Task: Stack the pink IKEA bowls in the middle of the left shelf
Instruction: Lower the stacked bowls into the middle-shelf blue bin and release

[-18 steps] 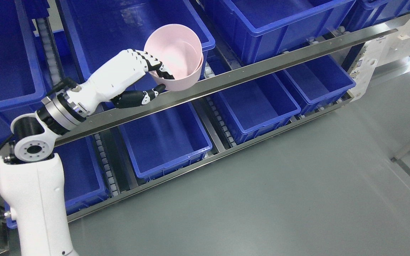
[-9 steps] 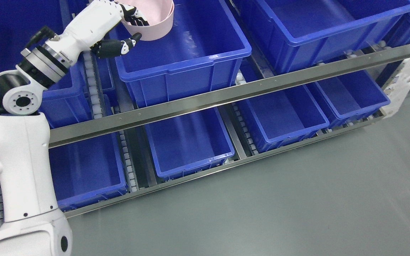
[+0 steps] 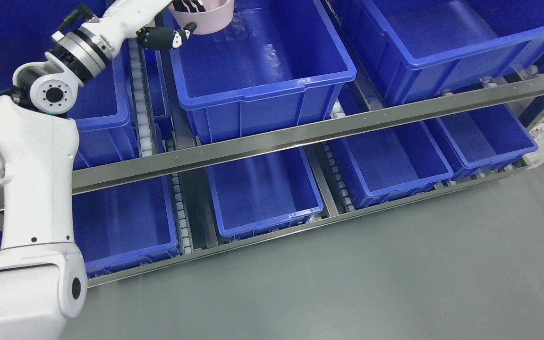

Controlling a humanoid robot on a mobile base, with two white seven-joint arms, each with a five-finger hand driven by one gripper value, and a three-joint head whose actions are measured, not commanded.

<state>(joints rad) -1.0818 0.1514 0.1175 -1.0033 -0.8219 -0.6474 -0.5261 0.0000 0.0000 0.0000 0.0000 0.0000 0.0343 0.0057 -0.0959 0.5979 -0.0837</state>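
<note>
Grey floor (image 3: 395, 274), blue bins (image 3: 262, 71) on steel shelving (image 3: 300, 137), left hand (image 3: 168, 28) gripping pink bowl (image 3: 208, 19)

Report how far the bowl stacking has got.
Done: the left hand has a pink bowl gripped, lifted to the upper shelf level. In hand: the bowl hangs over the far left corner of the middle bin. Left: lowering and releasing it; the bin's visible floor holds no bowl, and the view's top edge hides the rest.
</note>
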